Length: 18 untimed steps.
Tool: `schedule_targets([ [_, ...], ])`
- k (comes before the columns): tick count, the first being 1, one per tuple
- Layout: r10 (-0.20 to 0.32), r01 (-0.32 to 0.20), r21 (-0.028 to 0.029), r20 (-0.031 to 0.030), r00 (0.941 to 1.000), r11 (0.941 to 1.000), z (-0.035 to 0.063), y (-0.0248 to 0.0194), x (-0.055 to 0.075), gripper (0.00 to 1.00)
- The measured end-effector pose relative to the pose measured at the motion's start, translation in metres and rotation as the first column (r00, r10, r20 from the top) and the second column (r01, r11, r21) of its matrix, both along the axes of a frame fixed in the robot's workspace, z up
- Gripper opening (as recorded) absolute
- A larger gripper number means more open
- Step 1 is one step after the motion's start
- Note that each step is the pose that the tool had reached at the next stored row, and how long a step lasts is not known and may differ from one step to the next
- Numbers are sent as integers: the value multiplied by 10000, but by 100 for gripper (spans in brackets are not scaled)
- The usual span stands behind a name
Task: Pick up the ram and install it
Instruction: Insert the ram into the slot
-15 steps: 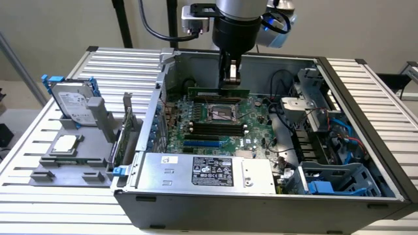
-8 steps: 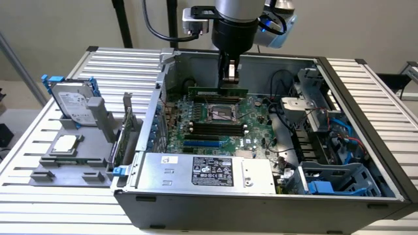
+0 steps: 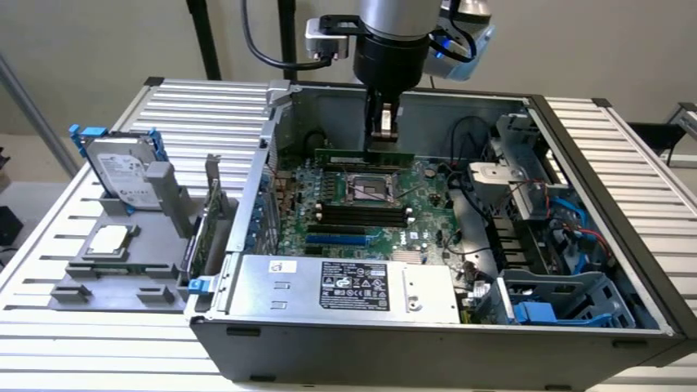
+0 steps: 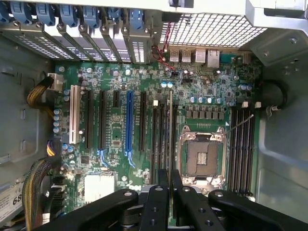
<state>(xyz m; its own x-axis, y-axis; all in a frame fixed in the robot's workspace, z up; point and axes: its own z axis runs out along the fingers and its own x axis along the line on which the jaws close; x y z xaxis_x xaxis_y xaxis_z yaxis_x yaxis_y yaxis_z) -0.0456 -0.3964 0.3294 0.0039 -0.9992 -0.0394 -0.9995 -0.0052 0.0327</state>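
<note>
Gripper (image 4: 169, 174) closed on the ram (image 3: 344, 153), arm (image 3: 390, 37) straight down above the motherboard (image 4: 118, 139)

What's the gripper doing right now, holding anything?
Gripper: closed, holding the ram.

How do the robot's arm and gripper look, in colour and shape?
The arm is a silver tube ending in a black round wrist, with a blue lit ring and a pale box beside it. A black cable loops from the box. The gripper has black jointed fingers with round pins.
</note>
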Motion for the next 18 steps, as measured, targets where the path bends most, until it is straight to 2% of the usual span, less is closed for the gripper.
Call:
schedule_targets([
  [3, -126, 126, -67, 0, 9999, 9999, -32, 10, 14, 13],
  [5, -216, 216, -87, 0, 9998, 9997, -58, 16, 25, 13],
  [18, -335, 335, -99, 19, 9994, 9994, -293, 17, 54, 13],
])
